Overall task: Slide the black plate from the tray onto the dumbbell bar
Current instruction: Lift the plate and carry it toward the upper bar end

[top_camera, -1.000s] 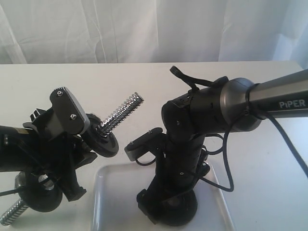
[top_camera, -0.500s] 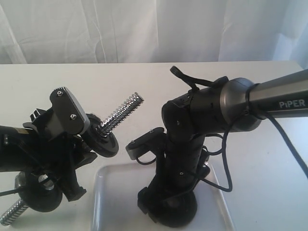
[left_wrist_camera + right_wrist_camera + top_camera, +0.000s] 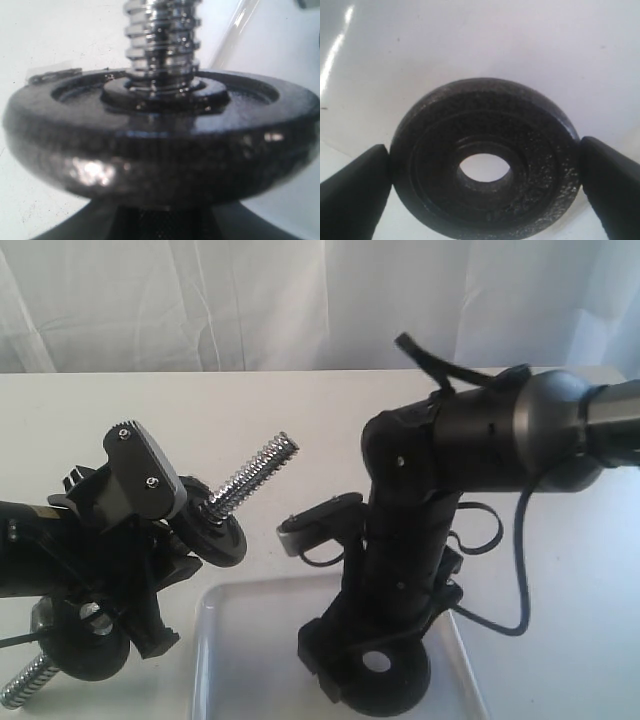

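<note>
Over the tray (image 3: 240, 640), pinching the black plate (image 3: 535, 160) edgewise with right gripper (image 3: 484, 160), clamping the tilted dumbbell bar (image 3: 250, 468) with left gripper (image 3: 140, 560).

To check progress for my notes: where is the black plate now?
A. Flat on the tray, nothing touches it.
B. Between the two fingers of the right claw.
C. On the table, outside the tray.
B: in the right wrist view the black plate sits in the right claw, whose fingers touch its rim on both sides.
</note>
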Tool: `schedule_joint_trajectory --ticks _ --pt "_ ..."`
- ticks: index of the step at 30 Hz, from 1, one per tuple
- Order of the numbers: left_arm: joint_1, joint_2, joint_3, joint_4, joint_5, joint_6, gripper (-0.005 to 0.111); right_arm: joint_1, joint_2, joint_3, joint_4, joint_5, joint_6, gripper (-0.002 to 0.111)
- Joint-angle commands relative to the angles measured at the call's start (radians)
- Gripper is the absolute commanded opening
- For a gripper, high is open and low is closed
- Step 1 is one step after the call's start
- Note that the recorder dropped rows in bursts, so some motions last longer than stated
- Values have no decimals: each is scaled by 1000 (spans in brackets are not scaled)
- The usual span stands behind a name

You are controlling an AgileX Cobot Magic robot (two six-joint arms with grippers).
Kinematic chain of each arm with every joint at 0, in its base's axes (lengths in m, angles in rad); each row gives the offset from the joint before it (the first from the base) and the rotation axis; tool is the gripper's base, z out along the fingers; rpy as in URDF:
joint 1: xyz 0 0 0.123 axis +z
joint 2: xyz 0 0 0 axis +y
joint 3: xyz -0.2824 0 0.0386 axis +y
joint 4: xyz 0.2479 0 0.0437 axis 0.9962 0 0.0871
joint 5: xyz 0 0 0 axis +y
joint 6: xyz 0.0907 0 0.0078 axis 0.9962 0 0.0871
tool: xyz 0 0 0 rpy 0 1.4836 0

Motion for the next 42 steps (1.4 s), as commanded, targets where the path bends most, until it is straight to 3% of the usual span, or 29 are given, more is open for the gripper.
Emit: schedule_joint_trajectory --ticks 1,6,11,16,21,26,42 --pt "-1 -47 -26 -37 -385 7 0 -54 -71 -2 60 44 -53 0" --pt "-1 -47 -26 -37 -385 7 0 -116 -107 -2 286 113 -232 0" --pt "-1 -47 -26 -37 -385 7 0 -185 -128 -2 393 198 -348 0" --pt "-1 -47 -26 -37 -377 28 0 -298 -149 -2 489 278 -456 0" --pt "-1 -47 -26 -37 -346 28 0 -437 -155 -31 729 278 -604 0" --pt "-1 -47 -26 -37 -301 25 0 -521 -151 -91 824 278 -610 0" --pt "-1 -47 -26 -25 -223 23 0 -535 -149 -184 1015 278 -583 0"
